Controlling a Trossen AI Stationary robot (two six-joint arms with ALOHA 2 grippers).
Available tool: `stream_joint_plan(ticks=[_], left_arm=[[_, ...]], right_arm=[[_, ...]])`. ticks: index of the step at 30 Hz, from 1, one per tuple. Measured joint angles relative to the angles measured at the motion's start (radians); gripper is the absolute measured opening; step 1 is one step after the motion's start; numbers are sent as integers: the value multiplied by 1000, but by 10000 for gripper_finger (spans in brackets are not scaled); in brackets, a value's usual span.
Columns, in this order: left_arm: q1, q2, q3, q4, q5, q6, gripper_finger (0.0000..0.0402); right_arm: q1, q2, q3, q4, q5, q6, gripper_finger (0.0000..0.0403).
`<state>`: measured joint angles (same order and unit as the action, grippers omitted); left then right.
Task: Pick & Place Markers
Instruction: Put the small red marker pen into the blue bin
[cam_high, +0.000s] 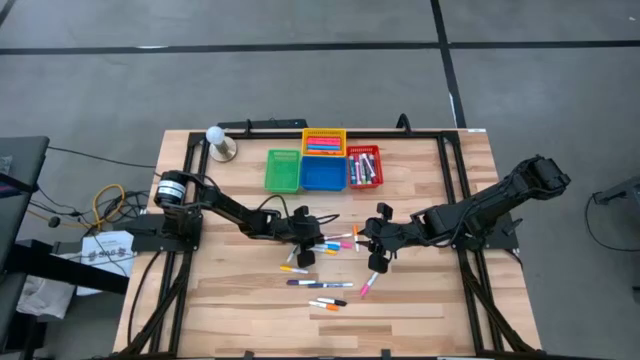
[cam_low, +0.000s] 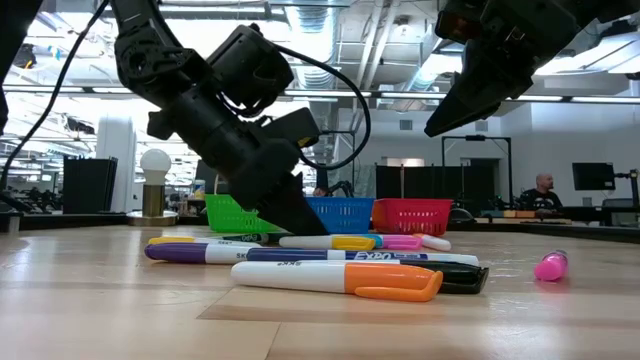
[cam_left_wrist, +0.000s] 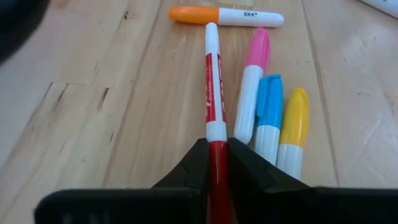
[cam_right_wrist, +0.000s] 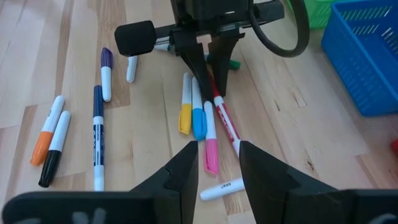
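Observation:
Several markers lie loose on the wooden table (cam_high: 420, 310). A red-and-white marker (cam_left_wrist: 212, 87) lies flat beside pink (cam_left_wrist: 254, 81), blue (cam_left_wrist: 268, 109) and yellow (cam_left_wrist: 293, 124) ones, its far tip near an orange-capped marker (cam_left_wrist: 224, 15). My left gripper (cam_left_wrist: 217, 163) is shut on the red marker; it also shows at the table's middle (cam_high: 305, 245). My right gripper (cam_right_wrist: 217, 165) hangs open above this cluster (cam_high: 378, 250), touching nothing. My left gripper pinches the red marker's red near end (cam_left_wrist: 217, 155) between its two fingers. The fingers slant down from the table's left and run in line with the marker. The marker lies flat on the table, pointing away from the gripper.
Green (cam_high: 283, 170), blue (cam_high: 323, 172), yellow (cam_high: 323, 141) and red (cam_high: 364, 167) baskets stand at the far middle, and a bulb on a stand (cam_high: 218, 140) at the far left. More markers lie toward the near edge (cam_high: 328, 302), with a pink one (cam_high: 368, 287) to their right.

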<state>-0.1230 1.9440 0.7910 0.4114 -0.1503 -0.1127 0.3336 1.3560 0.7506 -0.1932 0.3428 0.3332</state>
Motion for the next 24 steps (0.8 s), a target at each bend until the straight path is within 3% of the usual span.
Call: stream_joint_plan(ticks=[8, 13, 24], left_arm=[[0, -17, -2, 13, -32, 6, 58], [4, -102, -6, -7, -65, 37, 42], [3, -279, -3, -37, -118, 113, 49]], right_arm=[[0, 0, 0, 0, 0, 0, 107], [0, 0, 0, -7, -1, 0, 107], [0, 0, 0, -9, -2, 0, 107]])
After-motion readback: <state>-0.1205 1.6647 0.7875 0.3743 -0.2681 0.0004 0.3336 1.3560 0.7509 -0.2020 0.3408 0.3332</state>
